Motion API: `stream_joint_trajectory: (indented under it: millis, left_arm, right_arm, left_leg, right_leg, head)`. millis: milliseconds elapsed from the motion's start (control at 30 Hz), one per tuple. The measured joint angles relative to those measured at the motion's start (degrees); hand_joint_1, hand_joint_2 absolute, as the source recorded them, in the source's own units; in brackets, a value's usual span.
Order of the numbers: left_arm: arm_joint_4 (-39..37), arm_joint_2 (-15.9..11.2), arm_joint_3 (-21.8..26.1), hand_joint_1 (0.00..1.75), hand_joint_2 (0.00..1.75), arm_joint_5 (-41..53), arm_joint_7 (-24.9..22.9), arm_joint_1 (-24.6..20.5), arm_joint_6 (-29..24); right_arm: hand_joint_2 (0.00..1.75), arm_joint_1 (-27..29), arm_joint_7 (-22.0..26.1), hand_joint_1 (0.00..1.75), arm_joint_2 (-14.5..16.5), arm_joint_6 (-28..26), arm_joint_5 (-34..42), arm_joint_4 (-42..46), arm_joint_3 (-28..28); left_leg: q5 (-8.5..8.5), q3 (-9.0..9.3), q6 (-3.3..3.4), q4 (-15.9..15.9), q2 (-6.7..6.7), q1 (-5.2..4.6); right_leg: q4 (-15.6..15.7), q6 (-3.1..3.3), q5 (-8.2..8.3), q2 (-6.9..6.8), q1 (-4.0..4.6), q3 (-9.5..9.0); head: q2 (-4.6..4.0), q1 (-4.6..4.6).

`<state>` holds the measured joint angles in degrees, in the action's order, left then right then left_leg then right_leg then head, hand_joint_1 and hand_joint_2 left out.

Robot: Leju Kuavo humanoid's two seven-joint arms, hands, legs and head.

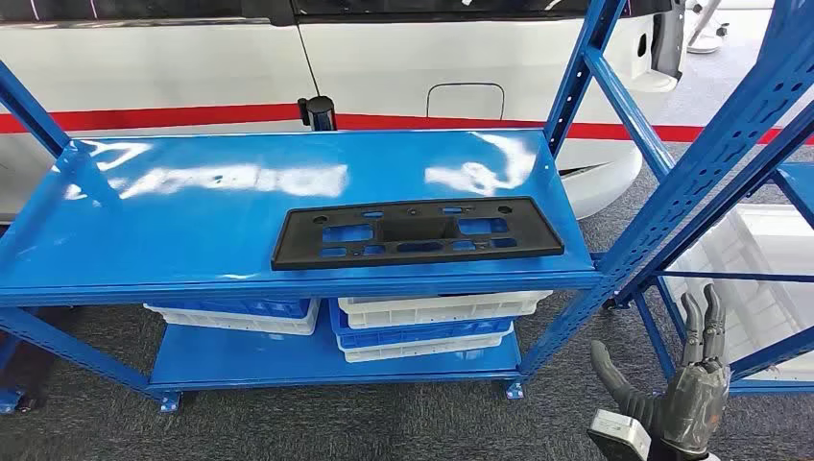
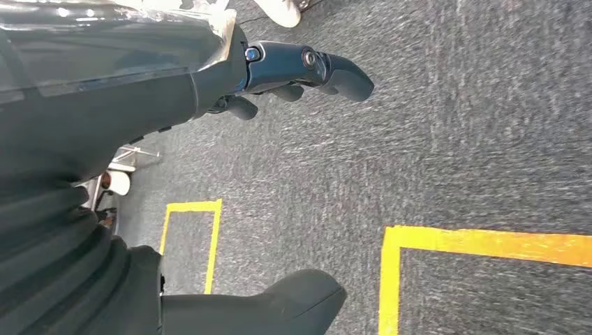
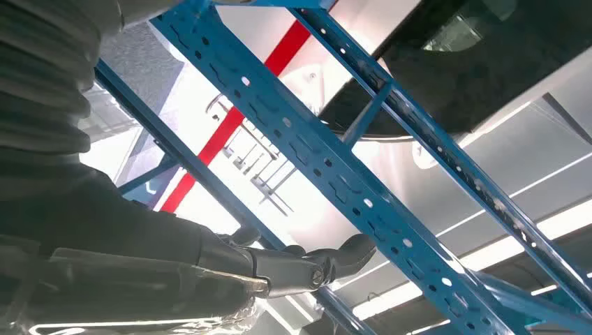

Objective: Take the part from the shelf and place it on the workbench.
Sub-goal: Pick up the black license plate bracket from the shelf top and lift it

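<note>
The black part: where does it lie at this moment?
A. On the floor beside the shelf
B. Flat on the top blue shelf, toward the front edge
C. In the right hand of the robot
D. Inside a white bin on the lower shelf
B: the head view shows the black part lying flat on the top shelf near its front edge, while the right hand is low and apart from it, holding nothing.

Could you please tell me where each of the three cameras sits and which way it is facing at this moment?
Head view: high on the body, looking forward and down at the black part on the blue shelf; right hand at lower right.
Left wrist view: behind the left hand, facing grey carpet with yellow lines.
Right wrist view: behind the right hand, looking up along the shelf post.
Shared: right hand, blue shelf frame.
</note>
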<state>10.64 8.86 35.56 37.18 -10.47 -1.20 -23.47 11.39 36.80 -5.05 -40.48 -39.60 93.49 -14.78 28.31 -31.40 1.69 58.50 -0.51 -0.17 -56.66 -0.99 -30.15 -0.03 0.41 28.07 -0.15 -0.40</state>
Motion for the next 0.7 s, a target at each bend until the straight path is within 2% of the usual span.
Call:
stream_joint_trajectory:
  millis: [33, 67, 100, 300, 700]
  left_arm:
    - [0.0, 0.0, 0.0, 0.0, 0.58, 0.0, 0.0, 0.0, 0.1]
    - [0.0, 0.0, 0.0, 0.0, 0.44, -0.1, 0.0, 0.0, 0.4]
    - [0.0, -0.1, 0.0, 0.0, 0.0, -0.2, -0.1, 0.0, 0.9]
    - [0.0, -0.2, 0.2, 0.0, 0.0, -1.3, 0.7, -0.1, 4.8]
    - [0.0, -0.2, 0.3, 0.0, 0.0, -1.4, 0.8, -0.1, 5.2]
  right_arm:
    - [1.75, 0.1, 0.0, 0.0, 0.0, 0.0, -0.1, 0.3, 0.0]
    - [1.75, 0.2, 0.0, 0.0, 0.0, 0.0, -0.3, 0.5, -0.1]
    - [1.75, 0.3, 0.0, 0.0, 0.0, 0.0, -0.9, 0.9, -0.3]
    - [1.75, -1.0, -1.3, 0.0, 0.4, 0.0, -8.6, 1.0, -2.2]
    - [1.75, -1.7, -1.4, 0.0, 1.0, 0.1, -9.1, 0.9, -2.9]
  left_leg:
    - [0.0, -0.01, 0.0, 0.0, 0.01, -0.01]
    - [0.0, -0.02, 0.0, 0.0, 0.01, -0.02]
    - [0.0, -0.05, 0.0, 0.0, 0.02, -0.03]
    - [0.0, -0.03, 0.0, 0.0, 0.01, -0.04]
    - [0.0, -0.07, 0.0, 0.0, 0.0, -0.03]
  right_leg:
    - [0.0, 0.0, 0.0, 0.0, 0.0, -0.02]
    - [0.0, 0.0, 0.0, 0.01, 0.0, -0.08]
    - [0.0, -0.01, 0.01, 0.02, 0.0, -0.16]
    - [0.0, -0.01, 0.0, 0.01, -0.02, 0.0]
    - [0.0, -0.01, 0.0, 0.01, -0.01, -0.01]
  head:
    - [0.0, 0.0]
    - [0.01, -0.01]
    - [0.01, -0.02]
    - [0.0, -0.01]
    - [0.0, -0.01]
